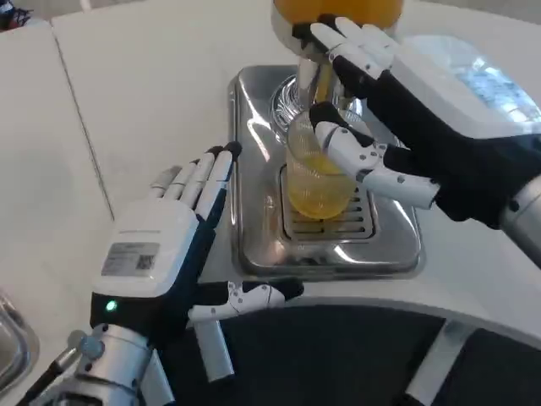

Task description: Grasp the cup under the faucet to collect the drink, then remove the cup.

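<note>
cup: clear ribbed glass, upright on the slotted grate of the drip tray, right under the faucet; roughly lower half holds yellow-orange drink.
faucet: shiny metal spout, comes down from the drink tank at far centre, ends just above the cup mouth; tip partly hidden by the right hand.
drink tank: orange liquid, only its bottom edge in frame at the top.
drip tray: polished steel, rounded rectangle, centre of the table; grate sits in its near part.
right hand: comes in from the right, black palm side and white back visible. Upper fingers reach across the faucet at the tank base; thumb is held above the cup. The hand is open, not holding the cup.
left hand: near left, held above the table just left of the drip tray, holding nothing. Fingers straight and side by side, pointing far; thumb stuck out to the right along the tray's near edge.
table: white, seam running near-to-far on the left.
metal object: near-left corner, cut off by the frame.
</note>
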